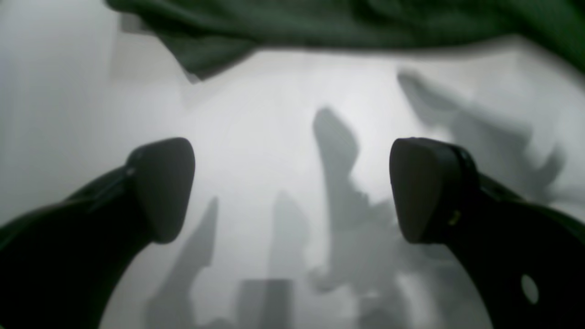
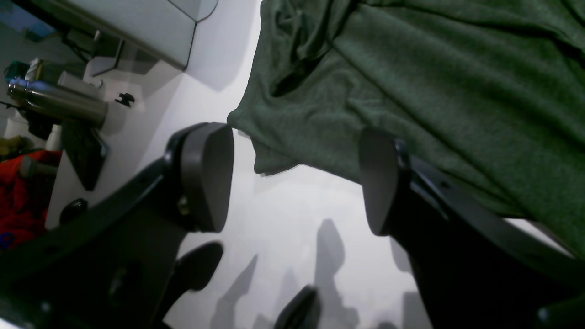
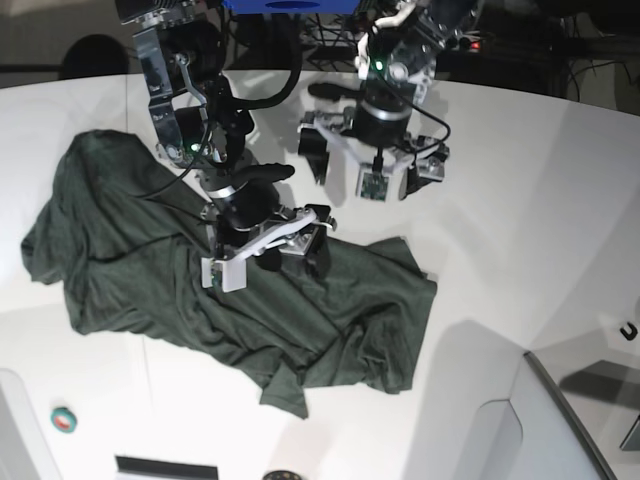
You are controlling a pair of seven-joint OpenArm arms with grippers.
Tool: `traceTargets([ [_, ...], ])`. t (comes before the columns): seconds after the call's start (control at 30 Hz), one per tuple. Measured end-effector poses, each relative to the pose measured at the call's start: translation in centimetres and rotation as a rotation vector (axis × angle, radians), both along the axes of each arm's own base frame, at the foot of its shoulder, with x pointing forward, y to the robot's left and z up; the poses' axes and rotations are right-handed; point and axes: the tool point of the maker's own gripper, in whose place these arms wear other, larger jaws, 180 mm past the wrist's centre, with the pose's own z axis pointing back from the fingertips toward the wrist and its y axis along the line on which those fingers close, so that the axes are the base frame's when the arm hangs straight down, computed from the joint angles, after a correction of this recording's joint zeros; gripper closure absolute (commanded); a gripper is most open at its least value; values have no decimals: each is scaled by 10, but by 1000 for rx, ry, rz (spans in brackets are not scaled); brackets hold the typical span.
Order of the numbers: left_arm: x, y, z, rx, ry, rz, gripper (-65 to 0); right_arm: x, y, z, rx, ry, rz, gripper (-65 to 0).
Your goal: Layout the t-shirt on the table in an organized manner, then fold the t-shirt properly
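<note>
The dark green t-shirt lies crumpled and spread across the left and middle of the white table. My right gripper hovers over the shirt's upper middle. In the right wrist view it is open, a corner of the t-shirt lies just ahead between the fingers, and one finger overlaps the cloth's edge. My left gripper is behind the shirt over bare table. In the left wrist view it stands wide open and empty, with the t-shirt ahead at the top.
A steel bottle and red clutter sit beyond the table's edge. A green tape roll lies near the front left. A grey panel stands at the front right, with a small black clip near it.
</note>
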Motion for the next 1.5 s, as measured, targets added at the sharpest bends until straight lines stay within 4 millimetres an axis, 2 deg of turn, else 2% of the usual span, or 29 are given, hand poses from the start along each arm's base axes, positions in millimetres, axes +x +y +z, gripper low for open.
traceTargets([
  [0.1, -8, -5, -8, -74, 68, 0, -650, -1, 2, 0, 0, 2, 6, -398],
  [0.17, -9, 4, -10, -57, 74, 4, -650, -1, 1, 0, 0, 2, 5, -398],
  [0.33, 4, 23, 5, 91, -47, 40, -650, 0, 2, 0, 0, 1, 6, -398],
  [0.47, -4, 2, 13, 179, -118, -47, -650, 2, 2, 2, 2, -5, 5, -399],
  [0.7, -1, 16, 10, 150, -89, 32, -650, 1, 2, 2, 2, -4, 6, -402],
  [1.03, -2, 13, 10, 139, -84, 34, -650, 1, 2, 2, 0, -4, 7, -402],
  [1.07, -2, 13, 10, 139, -84, 34, -576, 1, 2, 2, 0, -4, 7, -402],
  [1.13, -1, 13, 11, 140, -88, 33, -388, 1, 2, 2, 1, -4, 7, -402],
  [1.17, -1, 13, 11, 140, -88, 33, -324, 1, 2, 2, 0, -4, 7, -402],
  [1.33, 11, 10, 18, 138, -121, 19, -155, 1, 2, 2, 1, -5, 7, -399],
  [1.43, 14, 16, 18, 138, -118, 41, 0, 2, 0, 1, 0, -4, 2, -398],
  [1.5, 20, 28, 18, 144, -118, 80, 0, 3, -13, -3, -21, -1, -8, -398],
])
